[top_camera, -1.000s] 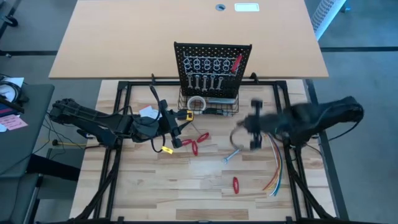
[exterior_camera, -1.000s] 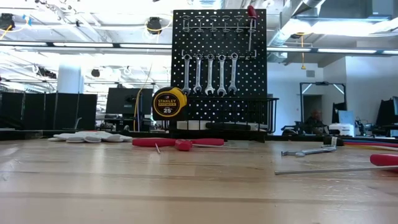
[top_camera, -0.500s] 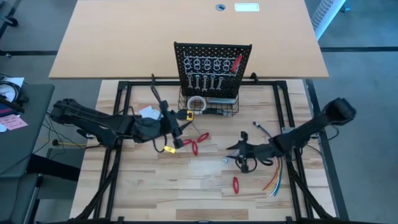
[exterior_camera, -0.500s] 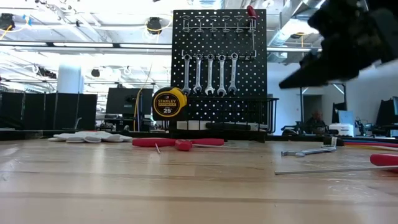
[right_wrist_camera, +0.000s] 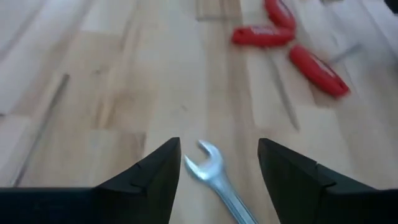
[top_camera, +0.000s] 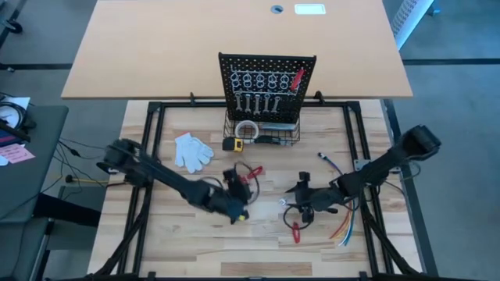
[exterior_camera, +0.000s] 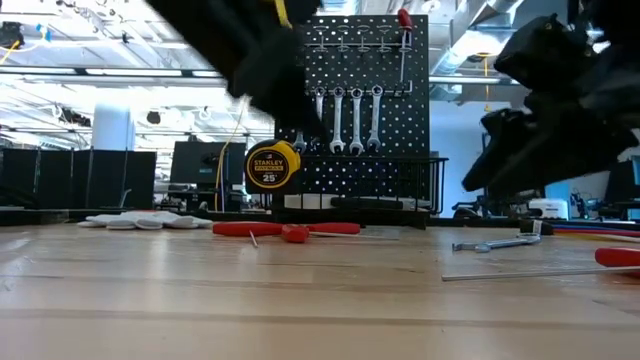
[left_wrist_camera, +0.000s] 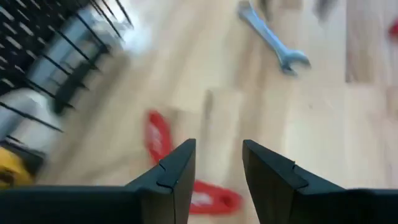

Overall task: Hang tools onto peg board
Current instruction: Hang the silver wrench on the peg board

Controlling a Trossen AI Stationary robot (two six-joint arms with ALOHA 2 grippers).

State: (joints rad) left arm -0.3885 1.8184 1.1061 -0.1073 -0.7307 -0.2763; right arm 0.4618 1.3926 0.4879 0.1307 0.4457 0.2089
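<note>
A black perforated peg board (top_camera: 267, 78) carries silver wrenches (top_camera: 258, 102), while red-handled tools (top_camera: 248, 175) and a white glove (top_camera: 191, 150) lie on the pale wooden surface (top_camera: 172, 234) and a yellow tape measure hangs on the corner of a wire basket.

Beneath me lies a pale butcher-block wooden worktop (top_camera: 195, 234), its planks running across the lower half of the overhead frame, edged by a black metal tube frame (top_camera: 148, 140). Above it in that frame sits a large tan tabletop (top_camera: 156, 47) with a small round grommet (top_camera: 277, 9) near its top edge. Grey floor (top_camera: 453, 86) fills the right side. At the far left a dark grey side desk (top_camera: 31, 156) carries papers. Looking level, I see an open ceiling with long white strip lights (exterior_camera: 100, 80) at upper left, silver ducting (exterior_camera: 470, 40) at upper right, and dark monitors (exterior_camera: 70, 175) at mid left.
</note>
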